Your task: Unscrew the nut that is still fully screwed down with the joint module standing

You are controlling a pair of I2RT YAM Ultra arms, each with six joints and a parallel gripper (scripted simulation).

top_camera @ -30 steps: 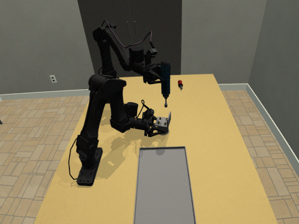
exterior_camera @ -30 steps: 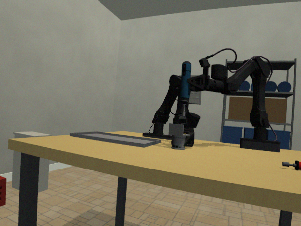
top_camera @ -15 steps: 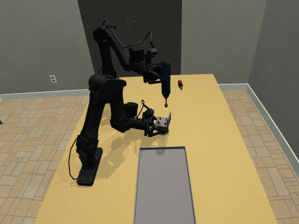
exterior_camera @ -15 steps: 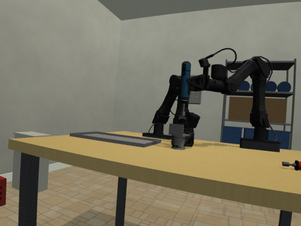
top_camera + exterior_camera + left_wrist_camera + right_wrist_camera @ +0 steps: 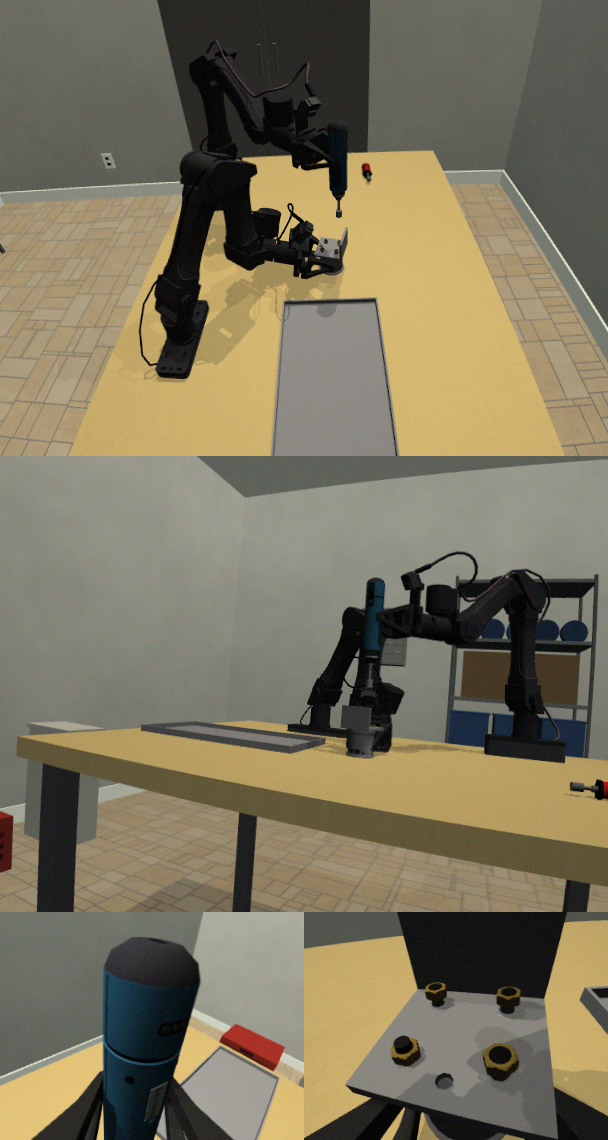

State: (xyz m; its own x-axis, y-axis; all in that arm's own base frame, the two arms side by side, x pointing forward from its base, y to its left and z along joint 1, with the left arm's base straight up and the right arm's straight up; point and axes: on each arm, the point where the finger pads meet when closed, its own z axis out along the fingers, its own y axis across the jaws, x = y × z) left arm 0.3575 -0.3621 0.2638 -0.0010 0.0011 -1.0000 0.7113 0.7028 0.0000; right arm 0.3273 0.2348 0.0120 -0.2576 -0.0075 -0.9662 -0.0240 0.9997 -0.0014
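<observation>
The joint module [image 5: 337,269] [image 5: 360,743] stands upright on the table, the bracket [image 5: 327,254] [image 5: 356,718] [image 5: 449,1024] on top. In the right wrist view the near-left nut [image 5: 407,1057] sits down on the plate, its stud poking out above. The near-right nut [image 5: 500,1068], far-left nut [image 5: 436,994] and far-right nut [image 5: 508,998] sit raised. My right gripper [image 5: 330,268] is shut on the module under the bracket; its fingertips are hidden. My left gripper [image 5: 335,161] [image 5: 136,1079] is shut on the upright nut driver [image 5: 338,150] [image 5: 374,621] [image 5: 145,1012], socket above the bracket, touching nothing.
A grey tray [image 5: 332,380] [image 5: 232,736] [image 5: 230,1092] lies near the module. A red-handled tool [image 5: 366,169] [image 5: 600,789] lies on the table beyond the driver. The bracket's upright wall [image 5: 481,952] rises behind the far nuts. The left arm reaches over near the right arm.
</observation>
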